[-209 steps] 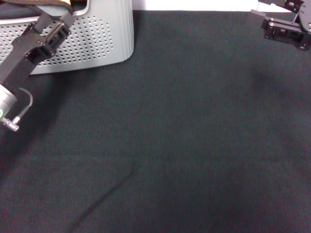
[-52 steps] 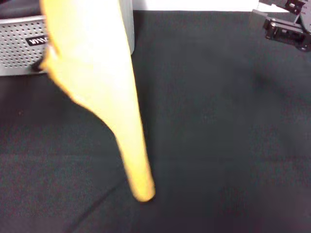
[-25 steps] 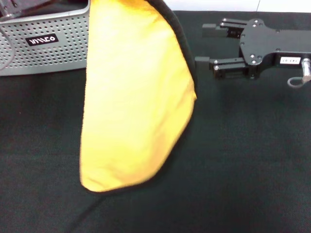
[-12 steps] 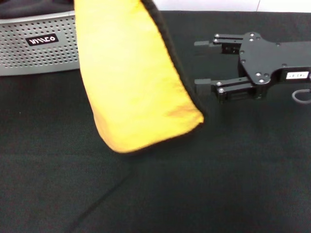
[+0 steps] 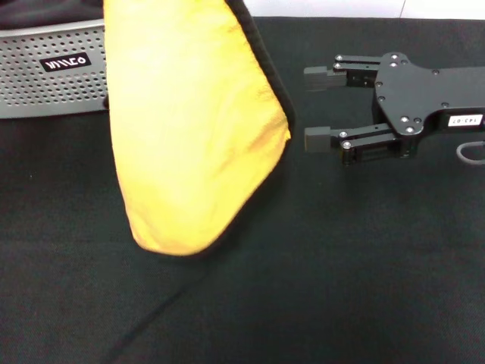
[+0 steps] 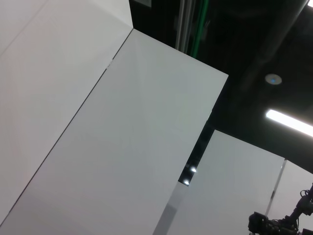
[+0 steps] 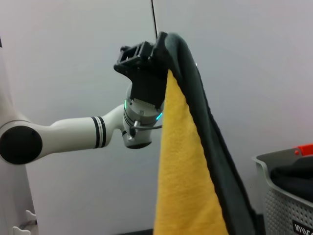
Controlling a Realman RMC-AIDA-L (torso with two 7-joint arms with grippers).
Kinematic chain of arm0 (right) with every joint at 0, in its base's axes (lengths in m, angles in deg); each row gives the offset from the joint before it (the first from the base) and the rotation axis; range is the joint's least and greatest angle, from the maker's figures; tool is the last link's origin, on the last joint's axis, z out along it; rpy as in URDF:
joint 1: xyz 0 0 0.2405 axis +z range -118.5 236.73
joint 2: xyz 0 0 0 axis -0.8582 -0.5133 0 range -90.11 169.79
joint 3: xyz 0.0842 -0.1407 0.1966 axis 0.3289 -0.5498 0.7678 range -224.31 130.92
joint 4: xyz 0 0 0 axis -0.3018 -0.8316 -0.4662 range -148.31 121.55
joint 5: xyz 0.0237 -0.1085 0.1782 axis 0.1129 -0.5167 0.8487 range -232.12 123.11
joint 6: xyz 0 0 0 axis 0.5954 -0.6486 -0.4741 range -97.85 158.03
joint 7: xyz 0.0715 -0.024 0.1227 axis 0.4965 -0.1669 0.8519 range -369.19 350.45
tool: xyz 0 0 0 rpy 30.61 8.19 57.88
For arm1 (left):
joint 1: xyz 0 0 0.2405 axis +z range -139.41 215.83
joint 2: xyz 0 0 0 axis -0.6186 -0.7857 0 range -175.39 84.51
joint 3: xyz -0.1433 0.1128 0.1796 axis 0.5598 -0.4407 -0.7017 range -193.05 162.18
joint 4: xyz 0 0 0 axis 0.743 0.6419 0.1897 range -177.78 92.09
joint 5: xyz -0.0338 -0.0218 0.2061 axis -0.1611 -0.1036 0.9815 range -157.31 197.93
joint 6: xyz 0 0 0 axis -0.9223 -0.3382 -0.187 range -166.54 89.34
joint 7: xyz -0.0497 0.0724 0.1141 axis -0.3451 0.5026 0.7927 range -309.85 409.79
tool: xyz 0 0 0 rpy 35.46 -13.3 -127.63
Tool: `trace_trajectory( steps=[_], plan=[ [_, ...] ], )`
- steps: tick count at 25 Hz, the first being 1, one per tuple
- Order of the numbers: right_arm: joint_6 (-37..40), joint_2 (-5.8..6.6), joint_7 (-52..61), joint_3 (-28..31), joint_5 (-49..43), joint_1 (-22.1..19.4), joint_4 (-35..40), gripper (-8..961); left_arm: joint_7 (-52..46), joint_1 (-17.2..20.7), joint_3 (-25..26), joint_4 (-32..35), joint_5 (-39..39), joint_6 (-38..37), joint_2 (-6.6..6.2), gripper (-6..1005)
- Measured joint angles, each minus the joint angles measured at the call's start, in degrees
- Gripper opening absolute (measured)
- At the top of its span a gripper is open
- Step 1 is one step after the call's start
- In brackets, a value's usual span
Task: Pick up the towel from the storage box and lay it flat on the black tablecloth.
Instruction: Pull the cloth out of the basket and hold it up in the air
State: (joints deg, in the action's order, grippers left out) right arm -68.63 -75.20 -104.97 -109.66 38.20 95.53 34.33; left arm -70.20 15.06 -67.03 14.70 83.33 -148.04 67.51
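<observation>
The towel [image 5: 189, 129], bright yellow-orange with a black edge, hangs in the air at centre left, its lower end just above the black tablecloth [image 5: 341, 265]. The right wrist view shows the towel [image 7: 183, 186] dangling from my left gripper [image 7: 155, 49], which is shut on its top edge; that gripper is above the head view's frame. My right gripper [image 5: 318, 106] is level with the towel, just to its right, open with nothing between its fingers. The grey perforated storage box [image 5: 45, 76] stands at the back left, partly behind the towel.
Dark cloth lies inside the storage box [image 7: 286, 196]. A faint crease [image 5: 159, 311] runs across the tablecloth at the front left. The left wrist view shows white wall panels, the ceiling and, at the bottom right, part of a black robot arm.
The hanging towel has swung: its right corner has drawn back to the left and its lower end hangs lower. The right gripper has stayed almost where it was, still open.
</observation>
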Motion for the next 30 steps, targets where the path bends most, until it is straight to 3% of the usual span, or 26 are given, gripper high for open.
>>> trace_trajectory(
  steps=[26, 30],
  plan=[
    [1.9, -0.37, -0.9, -0.4, -4.7, 2.5, -3.4, 801, 0.4, -0.5, 0.2, -0.1, -3.8, -3.1, 0.05, 12],
    [2.2, -0.44, -0.8, -1.7, -4.8, 3.4, -4.2, 658, 0.4, -0.6, 0.3, -0.1, -3.8, -3.1, 0.07, 12]
  ],
)
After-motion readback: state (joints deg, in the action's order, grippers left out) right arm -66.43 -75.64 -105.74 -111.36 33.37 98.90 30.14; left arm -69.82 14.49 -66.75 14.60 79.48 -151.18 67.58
